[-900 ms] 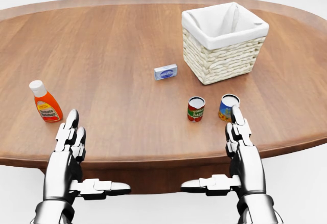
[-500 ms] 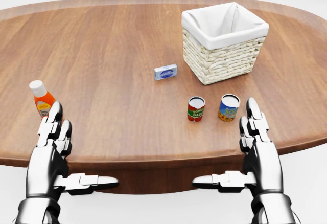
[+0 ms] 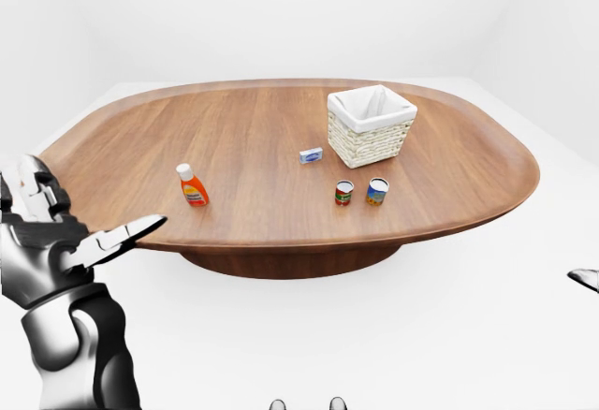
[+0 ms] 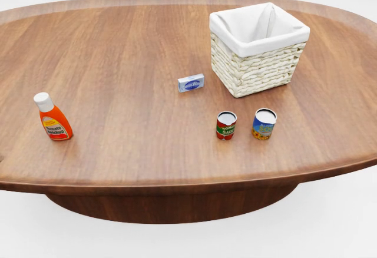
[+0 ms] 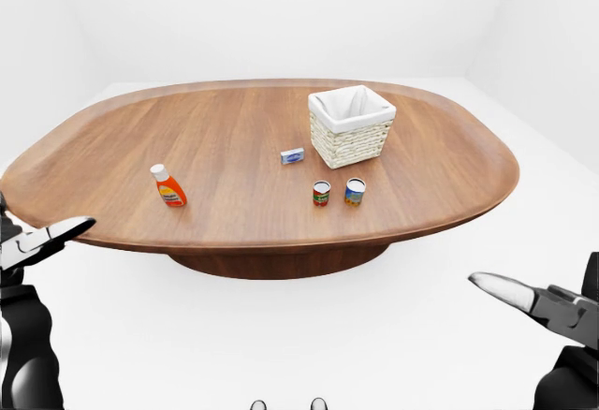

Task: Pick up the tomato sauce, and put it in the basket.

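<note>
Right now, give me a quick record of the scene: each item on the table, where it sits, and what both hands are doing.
table: oval, wooden
tomato sauce can: upright, red label, lower centre of head view, below the basket
basket: wicker, white liner, upper right, nothing visible inside
second can: blue and yellow label, just right of the tomato sauce can, apart
ketchup bottle: orange, white cap, far left
small box: blue and white, left of the basket
left hand: open, off the table, holding nothing
right hand: open, off the table, holding nothing
</note>
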Robot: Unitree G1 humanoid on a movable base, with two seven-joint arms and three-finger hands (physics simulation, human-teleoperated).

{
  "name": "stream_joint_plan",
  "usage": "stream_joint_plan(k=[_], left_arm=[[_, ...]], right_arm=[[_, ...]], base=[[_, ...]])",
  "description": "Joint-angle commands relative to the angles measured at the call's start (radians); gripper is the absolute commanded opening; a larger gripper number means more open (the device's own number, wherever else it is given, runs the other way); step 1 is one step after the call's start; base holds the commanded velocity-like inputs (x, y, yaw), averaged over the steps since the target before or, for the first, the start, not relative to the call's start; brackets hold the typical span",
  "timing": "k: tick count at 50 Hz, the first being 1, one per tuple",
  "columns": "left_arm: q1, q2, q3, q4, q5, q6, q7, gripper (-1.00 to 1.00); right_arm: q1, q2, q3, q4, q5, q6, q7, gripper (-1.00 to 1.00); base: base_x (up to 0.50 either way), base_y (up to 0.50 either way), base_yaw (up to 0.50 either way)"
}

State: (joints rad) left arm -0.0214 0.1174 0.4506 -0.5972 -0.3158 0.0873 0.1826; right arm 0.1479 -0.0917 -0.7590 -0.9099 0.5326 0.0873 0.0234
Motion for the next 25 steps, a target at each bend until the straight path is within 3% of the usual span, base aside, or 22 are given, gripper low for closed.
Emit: stream_joint_plan(k=[1, 4, 13, 25], left_arm=[[0.010, 0.036, 0.158, -0.104, -0.123, 0.000, 0.153, 1.00], [0.018, 0.046, 0.180, -0.115, -0.157, 0.000, 0.171, 1.00], [0.024, 0.034, 0.148, -0.127, -0.123, 0.000, 0.168, 1.00], [0.023, 0.027, 0.133, -0.125, -0.101, 0.000, 0.165, 1.00]], right_arm=[[0.061, -0.053, -0.302, -0.131, 0.311, 0.000, -0.039, 1.00], [0.063, -0.050, -0.298, -0.122, 0.312, 0.000, -0.037, 1.00], [0.058, -0.031, -0.247, -0.108, 0.254, 0.000, -0.009, 1.00], [0.052, -0.030, -0.235, -0.112, 0.239, 0.000, -0.004, 1.00]], base=[[0.00, 0.00, 0.00], [0.00, 0.00, 0.00], [0.00, -0.04, 0.00], [0.00, -0.45, 0.00]])
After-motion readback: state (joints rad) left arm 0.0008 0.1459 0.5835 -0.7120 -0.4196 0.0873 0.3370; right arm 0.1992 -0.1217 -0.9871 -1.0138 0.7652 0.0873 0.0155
